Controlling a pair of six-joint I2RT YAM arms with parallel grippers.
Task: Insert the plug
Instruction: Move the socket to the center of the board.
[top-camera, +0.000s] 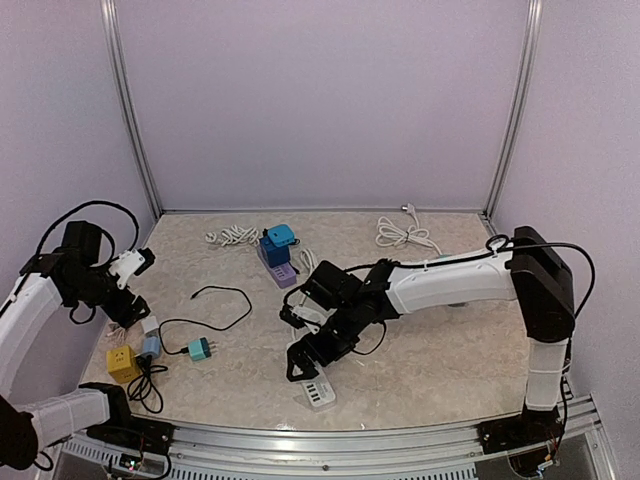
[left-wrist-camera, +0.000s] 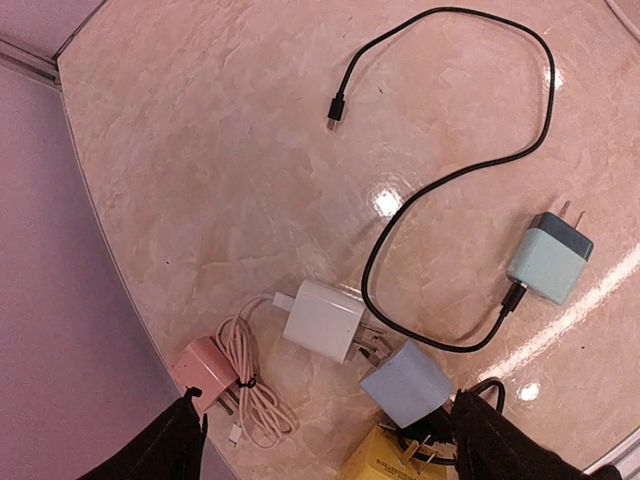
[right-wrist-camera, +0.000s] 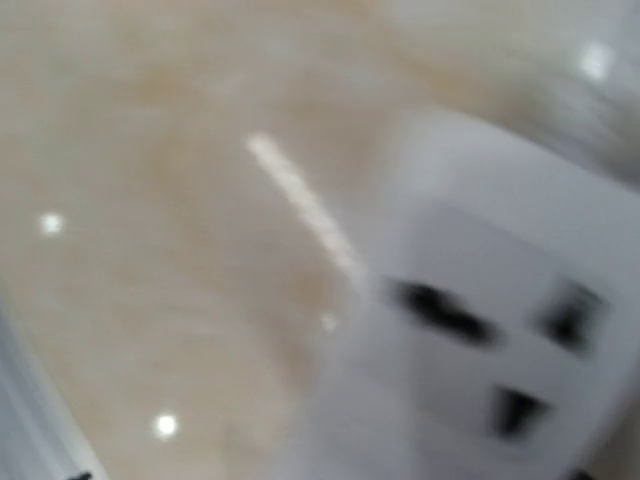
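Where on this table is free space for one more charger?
The widest bare patch lies front right, between the right arm, the white power strip and the front rail. Another lies behind, between purple strip and white cable coil. The left front corner, with chargers, is crowded.

Soft, even overhead lighting with faint shadows; bright glare spots on the glossy tabletop (left-wrist-camera: 200, 150) in both wrist views; right wrist view heavily blurred, white socket strip (right-wrist-camera: 500, 330) smeared.
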